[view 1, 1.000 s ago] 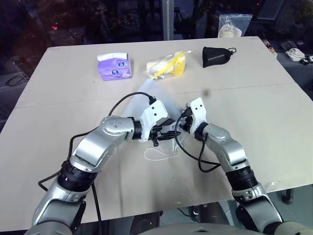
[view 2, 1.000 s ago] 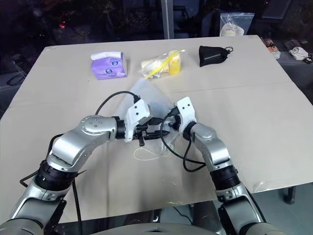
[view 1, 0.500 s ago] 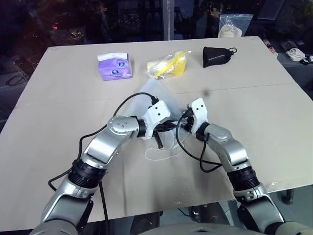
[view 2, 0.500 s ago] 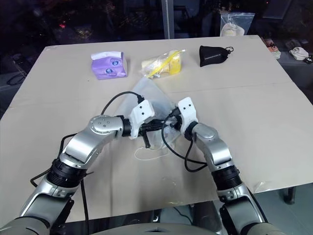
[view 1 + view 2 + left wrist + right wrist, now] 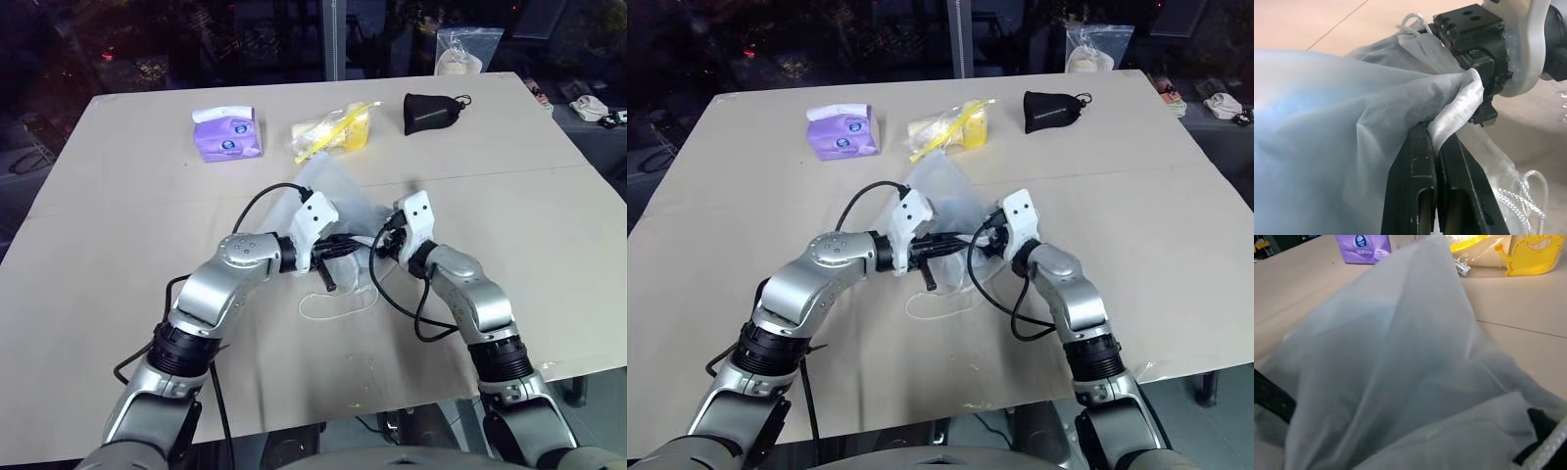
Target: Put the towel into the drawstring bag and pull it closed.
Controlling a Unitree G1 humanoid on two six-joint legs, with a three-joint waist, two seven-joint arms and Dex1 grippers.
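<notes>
The drawstring bag (image 5: 336, 192), translucent white, stands bunched up in the middle of the table between my two grippers. Its thin white cords (image 5: 334, 305) loop on the table just in front of it. My left gripper (image 5: 1437, 135) is shut on a fold of the bag's fabric, and it reaches in from the left (image 5: 341, 251). My right gripper (image 5: 385, 246) is against the bag's other side, with fabric draped over it. The towel shows as a pale blue shade through the fabric (image 5: 1300, 100).
At the back of the table (image 5: 118, 245) lie a purple tissue pack (image 5: 227, 134), a clear plastic bag with yellow contents (image 5: 338, 129) and a small black pouch (image 5: 431, 112). Another plastic bag (image 5: 460, 51) stands beyond the far edge. Black cables hang by both wrists.
My left gripper has closed on the bag's fabric. The right hand has drawn slightly to the right, and the bag now stands higher between the hands.
</notes>
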